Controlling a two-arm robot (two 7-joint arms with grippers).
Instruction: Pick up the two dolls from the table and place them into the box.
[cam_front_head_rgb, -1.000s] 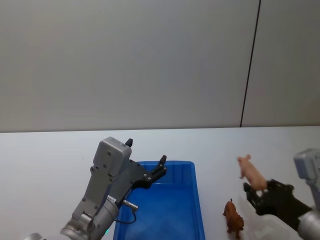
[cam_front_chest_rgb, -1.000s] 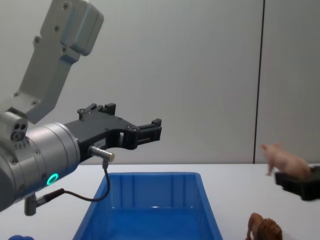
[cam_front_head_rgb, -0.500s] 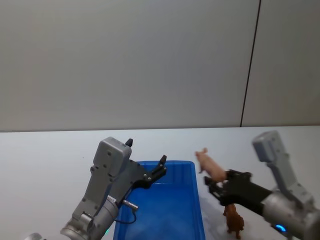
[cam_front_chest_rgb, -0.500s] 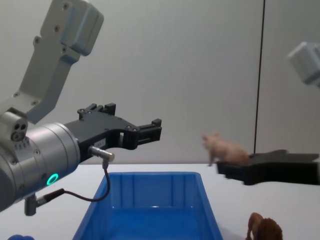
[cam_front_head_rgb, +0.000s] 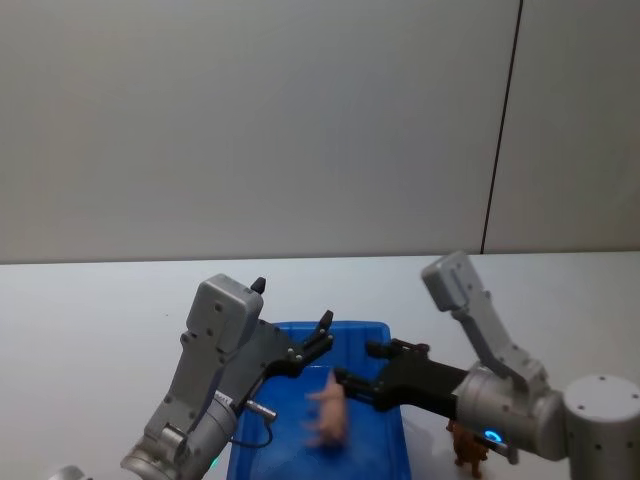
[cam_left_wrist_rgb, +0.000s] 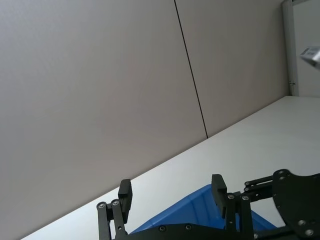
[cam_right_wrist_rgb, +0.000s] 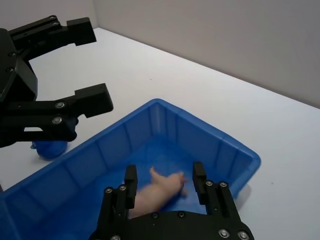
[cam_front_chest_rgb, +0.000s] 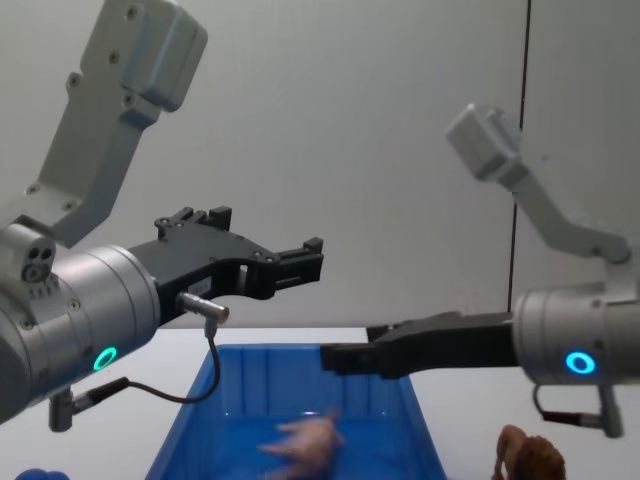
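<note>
The pale pink pig doll (cam_front_head_rgb: 327, 418) shows blurred inside the blue box (cam_front_head_rgb: 360, 326), free of any gripper and low over the box floor (cam_front_chest_rgb: 305, 440). My right gripper (cam_front_head_rgb: 355, 364) is held above the box's right part, open, with the pig (cam_right_wrist_rgb: 160, 190) below its fingers. The brown lion doll (cam_front_head_rgb: 467, 448) stands on the white table to the right of the box (cam_front_chest_rgb: 530, 460). Over the box's left side my left gripper (cam_front_head_rgb: 322, 335) hangs open and holds nothing (cam_left_wrist_rgb: 171, 185).
A small lumpy blue toy (cam_right_wrist_rgb: 50, 149) lies on the table to the left of the box, under my left arm. A grey wall with a dark vertical seam rises behind the table. White tabletop stretches beyond the box's far rim (cam_right_wrist_rgb: 210, 135).
My right gripper carried the pig leftward from the table's right side to above the box, then opened. The pig dropped into the box. The left arm has not moved.
</note>
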